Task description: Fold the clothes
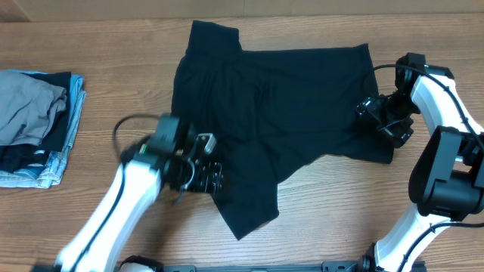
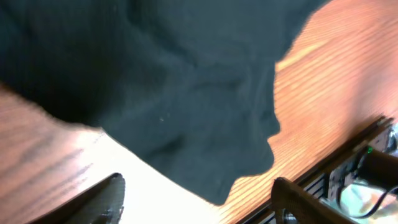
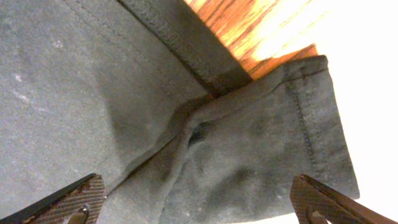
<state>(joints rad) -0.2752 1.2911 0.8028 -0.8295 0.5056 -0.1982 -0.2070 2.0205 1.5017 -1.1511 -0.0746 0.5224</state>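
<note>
1. Counter (image 1: 340,219): wood-grain surface. It carries 2 groups of textiles.

2. Black garment (image 1: 280,113): lies spread across the middle of the counter, matte and wrinkled. A narrow section projects toward the far edge at the upper left of the garment. A pointed flap extends toward the near edge at lower centre. The right-hand edge is the bottom hem. In the right wrist view, a corner of this hem lies doubled against the body of the garment, with bare wood showing just beyond it.

3. Folded stack (image 1: 34,125): sits at the left edge of the counter, well apart from the black garment. A grey piece lies on top, with dark and light-blue denim layers beneath.

4. Left pincer (image 1: 214,180): positioned at the lower-left edge of the garment, beside the pointed flap. In the left wrist view its 2 fingers (image 2: 93,199) stand spread wide. Only the fabric edge and bare counter lie below the gap, and nothing is pinched.

5. Right pincer (image 1: 370,115): positioned over the right-hand edge of the garment, above the hem corner. In the right wrist view its 2 fingers (image 3: 68,202) stand spread wide. The hem corner lies folded beneath them, ungripped.
</note>
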